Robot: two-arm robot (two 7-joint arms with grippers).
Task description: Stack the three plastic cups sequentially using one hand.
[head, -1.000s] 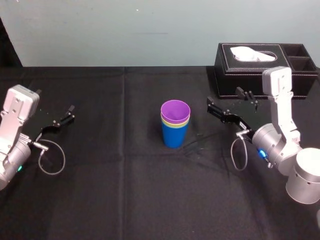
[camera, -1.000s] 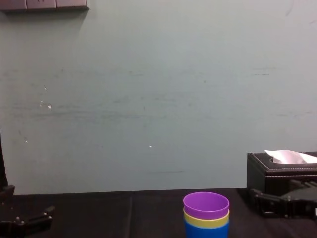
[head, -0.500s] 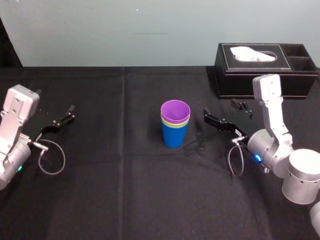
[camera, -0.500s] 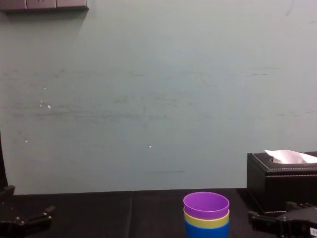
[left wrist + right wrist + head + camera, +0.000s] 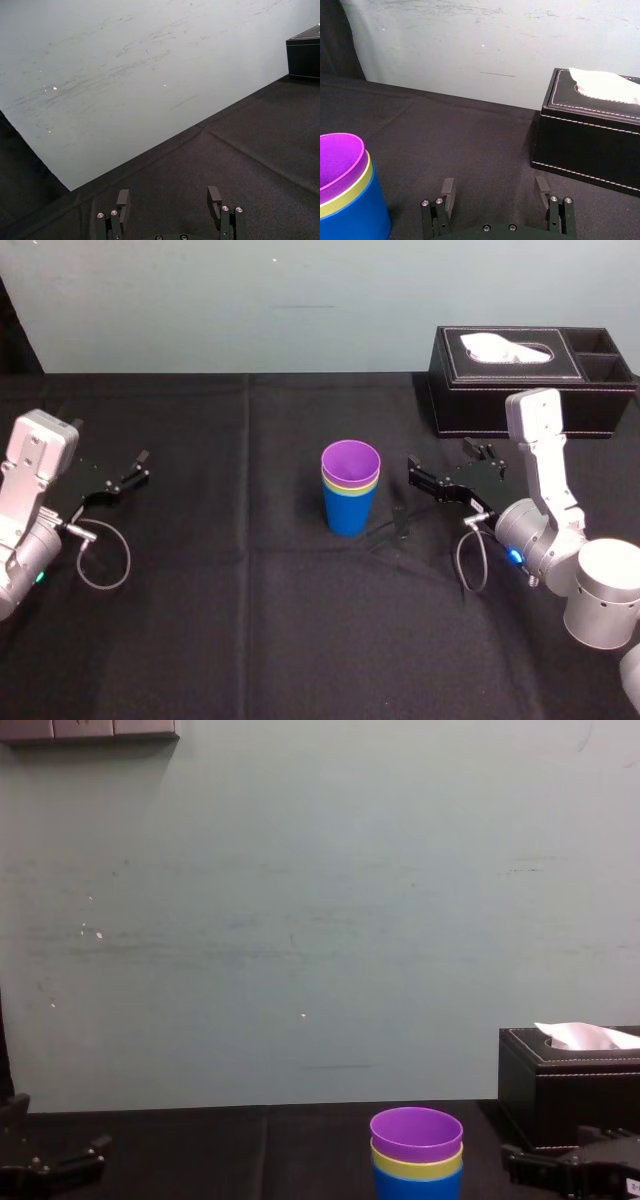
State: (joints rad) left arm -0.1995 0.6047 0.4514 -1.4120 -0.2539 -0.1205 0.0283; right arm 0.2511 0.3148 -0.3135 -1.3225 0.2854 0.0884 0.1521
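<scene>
While the left claw (image 5: 134, 468) is hovering low at the left edge of the black tabletop (image 5: 250, 620), well apart from everything else, its two fingers are spreading wide in a released pose and pointing toward the tabletop's middle.

Near the centre, the three cups are standing nested as one upright stack, their long axis running straight up and their mouths opening toward the ceiling. The blue cup (image 5: 349, 512) is sitting at the bottom with its narrow base on the cloth. The yellow-green cup (image 5: 350, 486) is sitting inside it, showing as a thin band above the blue rim. The purple cup (image 5: 351, 462) is sitting innermost, with its rim rising highest and its hollow inside facing up. In the chest view the stack is showing from the side, purple over yellow-green over blue, against the black tabletop.

Just to the right of the stack, the right claw (image 5: 440, 458) is hovering low over the tabletop, near the cups but apart from them. Its slim fingers are lying level, aiming toward the back wall, and they are parting in a released pose.

Farther right and toward the back, the black tissue box (image 5: 500, 390) is sitting against the wall with a white tissue poking out of its top.
</scene>
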